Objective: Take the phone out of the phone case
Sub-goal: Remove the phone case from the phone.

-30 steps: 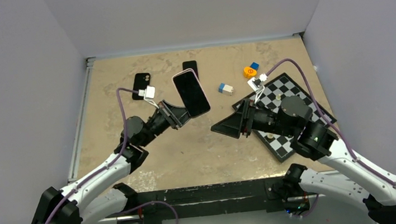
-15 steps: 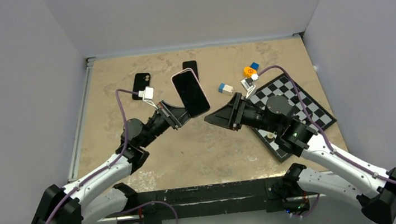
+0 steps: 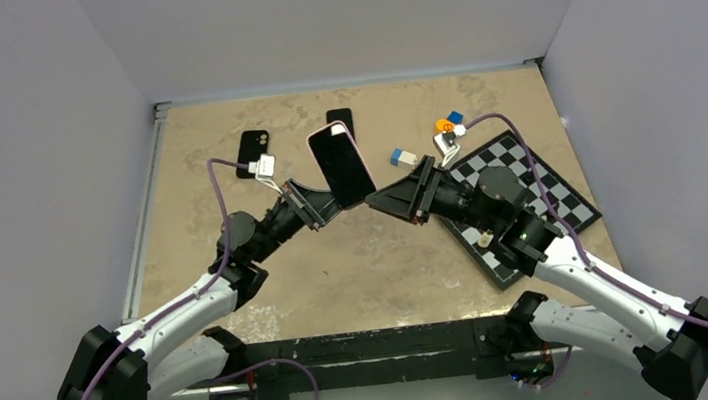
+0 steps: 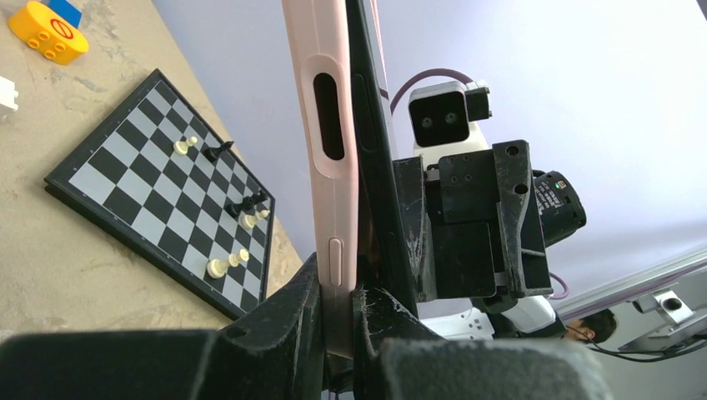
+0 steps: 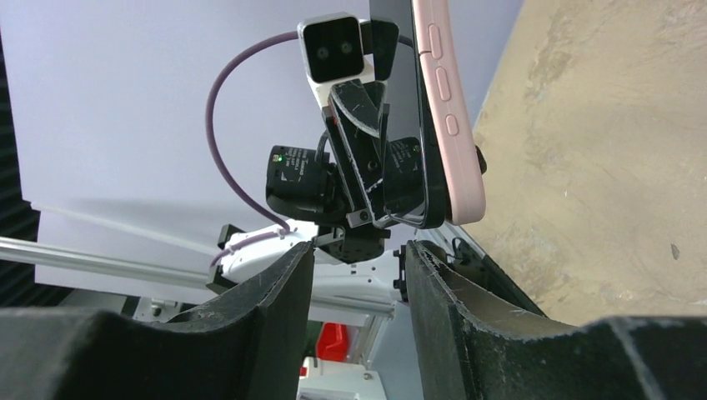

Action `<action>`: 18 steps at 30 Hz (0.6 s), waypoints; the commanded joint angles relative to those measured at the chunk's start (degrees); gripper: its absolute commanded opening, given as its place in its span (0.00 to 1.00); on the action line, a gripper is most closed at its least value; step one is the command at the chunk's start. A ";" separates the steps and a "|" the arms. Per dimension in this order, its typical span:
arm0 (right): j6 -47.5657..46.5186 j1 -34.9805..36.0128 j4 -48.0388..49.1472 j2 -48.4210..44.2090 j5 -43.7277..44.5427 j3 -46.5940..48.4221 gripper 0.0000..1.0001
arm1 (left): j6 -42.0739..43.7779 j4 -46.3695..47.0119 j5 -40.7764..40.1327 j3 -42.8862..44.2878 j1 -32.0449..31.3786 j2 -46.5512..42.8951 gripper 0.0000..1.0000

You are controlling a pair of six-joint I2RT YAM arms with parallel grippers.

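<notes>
At the centre of the table (image 3: pixel 358 270), the left tool (image 3: pixel 328 206) is clamped on the lower end of the phone (image 3: pixel 341 164) case. One finger bears on the back of the pink phone case (image 4: pixel 332 167) and the other is inside it, between case and phone. The phone is partly out of the case and is held clear of the table, tilted with its screen toward the top camera.

The right tool (image 3: pixel 377 200) has its jaws apart, just beside the lower right edge of the phone. No contact is visible in its wrist view.

Probable hazards from this position:

- **Loss of hold.** The left tool grips one short end only. A side push from the right tool would lever the phone about that end and could twist it free, dropping it to the table.
- **Slip.** The screen is smooth. A jaw closing on the rim at an angle may slide off.
- **Tool collision.** The two tools are very near each other, so a small aiming error brings finger against finger.
- **Disturbed surroundings.** The right arm hangs over the chessboard (image 3: pixel 521 203), and a low sweep could knock the chess pieces (image 4: pixel 218 267).
</notes>
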 commanded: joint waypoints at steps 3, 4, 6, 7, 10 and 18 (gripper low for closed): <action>0.72 -0.55 1.74 0.02 1.76 -0.12 0.46 | -0.67 8.78 -0.31 0.19 0.08 -1.16 0.00; 0.74 -0.57 1.76 0.11 1.74 -0.30 0.44 | -0.70 8.70 -0.18 0.34 0.02 -1.18 0.00; 1.04 -0.75 1.82 0.16 1.98 -0.81 0.41 | -0.70 8.61 -0.09 0.41 -0.03 -1.29 0.00; 1.17 -0.85 2.03 0.23 1.92 -0.90 0.41 | -0.66 8.58 -0.05 0.39 -0.07 -1.30 0.00; 0.91 -0.94 2.50 0.59 2.20 -0.90 0.41 | -0.76 8.58 0.20 0.35 -0.17 -1.38 0.00; 1.57 -1.52 4.70 2.92 2.43 -0.69 0.40 | -0.68 8.54 0.57 0.35 -0.43 -1.65 0.00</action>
